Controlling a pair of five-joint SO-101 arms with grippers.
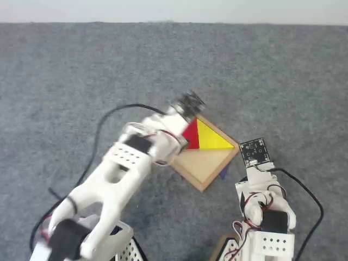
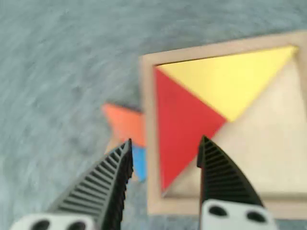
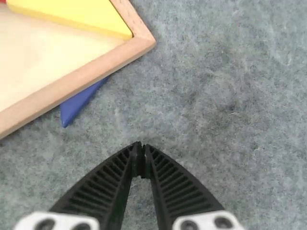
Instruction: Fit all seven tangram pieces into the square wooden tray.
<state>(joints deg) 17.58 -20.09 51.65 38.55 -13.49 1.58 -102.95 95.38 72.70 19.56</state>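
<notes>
The left gripper (image 2: 166, 143) is spread wide, holding nothing, and straddles one wall of the square wooden tray (image 2: 147, 96). Between its fingers and just ahead lies the red triangle (image 2: 180, 124), flat inside the tray with one edge along that wall and a narrow corner pointing back toward the gripper. Beyond it, edge to edge, the yellow triangle (image 2: 230, 81) fills the tray's far side. By one finger the tray floor is bare wood. By the other finger, outside the wall, an orange piece (image 2: 125, 122) and a light blue piece (image 2: 139, 160) lie on the grey carpet (image 2: 57, 72), close against the tray. That finger hides part of the blue one.

The right gripper (image 3: 142, 146) has its fingers pressed together, empty, over the carpet. Ahead of it and off to one side is a corner of the tray, with the yellow triangle's tip seated in it. Between gripper and tray, a dark blue piece (image 3: 79, 103) pokes out at the nearer rim. Whether it runs under the tray or only butts against it cannot be told.
</notes>
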